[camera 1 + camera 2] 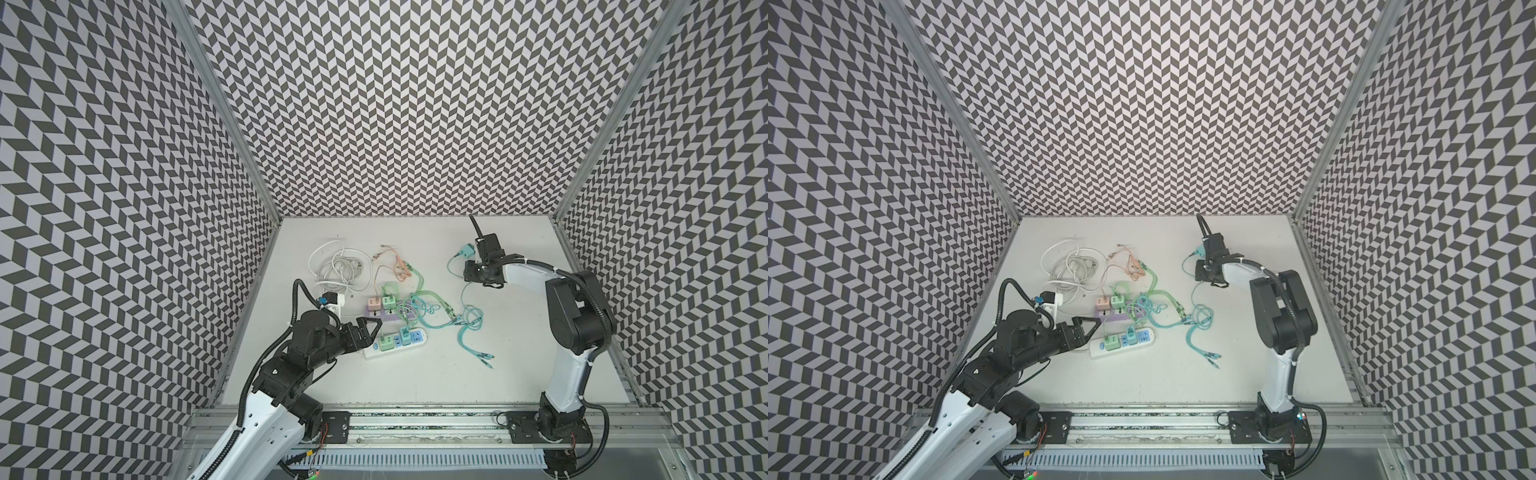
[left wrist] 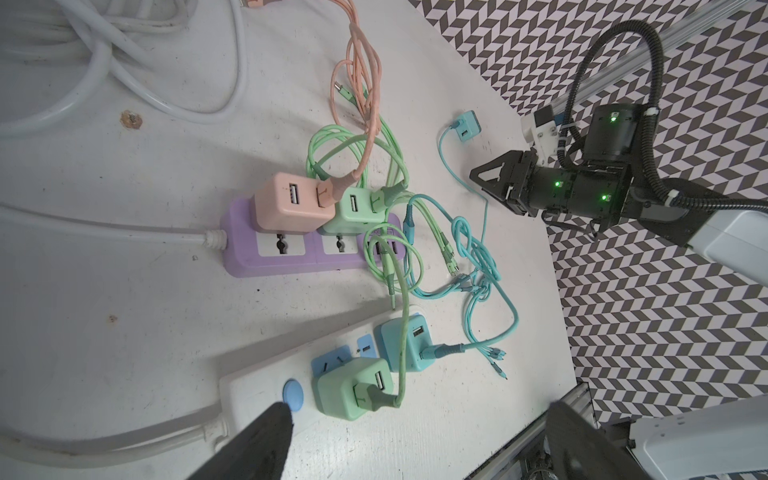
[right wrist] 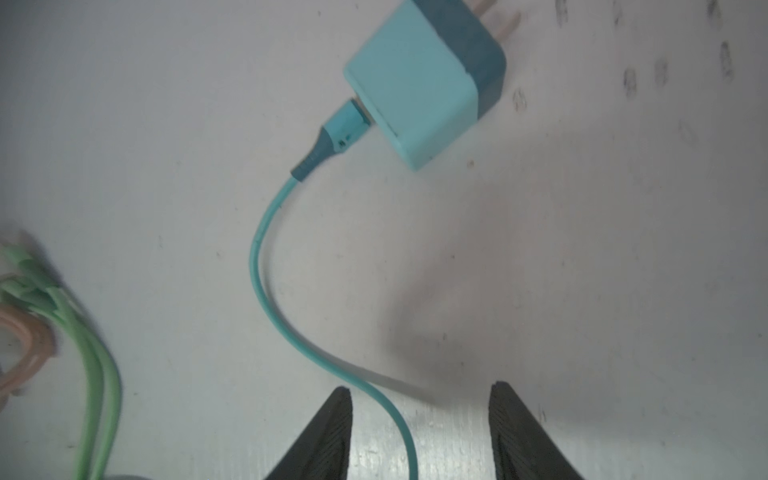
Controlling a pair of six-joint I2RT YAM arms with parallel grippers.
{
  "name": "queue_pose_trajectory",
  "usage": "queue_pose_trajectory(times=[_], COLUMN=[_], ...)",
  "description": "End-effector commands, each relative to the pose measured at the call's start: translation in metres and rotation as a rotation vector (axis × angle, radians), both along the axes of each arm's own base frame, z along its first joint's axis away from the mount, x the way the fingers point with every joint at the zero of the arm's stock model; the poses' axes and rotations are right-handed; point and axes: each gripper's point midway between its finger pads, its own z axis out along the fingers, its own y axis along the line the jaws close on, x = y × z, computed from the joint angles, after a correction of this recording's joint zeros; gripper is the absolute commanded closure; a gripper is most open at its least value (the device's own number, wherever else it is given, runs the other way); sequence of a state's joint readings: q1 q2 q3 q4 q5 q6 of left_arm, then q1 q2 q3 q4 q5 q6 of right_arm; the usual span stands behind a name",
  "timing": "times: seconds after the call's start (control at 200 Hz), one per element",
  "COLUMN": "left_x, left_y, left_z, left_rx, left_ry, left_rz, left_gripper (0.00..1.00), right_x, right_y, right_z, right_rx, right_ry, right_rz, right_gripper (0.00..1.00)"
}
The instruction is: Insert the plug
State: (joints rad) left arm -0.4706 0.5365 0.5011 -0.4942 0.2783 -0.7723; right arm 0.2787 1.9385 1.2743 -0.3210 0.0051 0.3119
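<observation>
Currently the plug point(image 3: 419, 79), a pale teal cube with a darker pronged end, is lying free at upper centre of the right wrist view, trailing its cable point(image 3: 266, 266). Both the right gripper point(image 3: 420, 386) and the left gripper point(image 2: 419, 405) are gaping, holding nothing.

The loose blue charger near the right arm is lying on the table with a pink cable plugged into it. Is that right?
Not quite. The cable is blue-green, not pink; the right wrist view shows it clearly. So: the loose blue charger near the right arm is lying on the table with a blue-green cable plugged into it.
</observation>
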Motion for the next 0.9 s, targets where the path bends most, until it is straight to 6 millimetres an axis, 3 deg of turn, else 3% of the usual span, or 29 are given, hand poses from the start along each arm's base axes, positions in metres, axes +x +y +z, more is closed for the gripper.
queue_pose_trajectory(times=[0.0,0.305,0.571,0.896], left_x=[0.001,0.000,-0.002,-0.003], left_y=[-0.001,-0.001,-0.002,-0.004], left_z=[0.000,0.002,0.004,0.005], left_rx=[-0.008,-0.007,-0.014,-0.016], left_ry=[-0.012,-0.013,-0.020,-0.026], left_rz=[-0.006,-0.010,-0.021,-0.034], left_gripper=[0.04,0.04,0.04,0.04], right_x=[0.032,0.075,0.087,0.100], right_y=[0.011,-0.002,-0.007,-0.005], right_z=[0.028,0.016,0.003,-0.009], right_rx=[0.046,0.065,0.139,0.168], right_ry=[-0.094,-0.110,-0.130,-0.138], right_rz=[-0.026,-0.245,-0.397,-0.445], right_gripper=[0.43,0.39,0.38,0.32])
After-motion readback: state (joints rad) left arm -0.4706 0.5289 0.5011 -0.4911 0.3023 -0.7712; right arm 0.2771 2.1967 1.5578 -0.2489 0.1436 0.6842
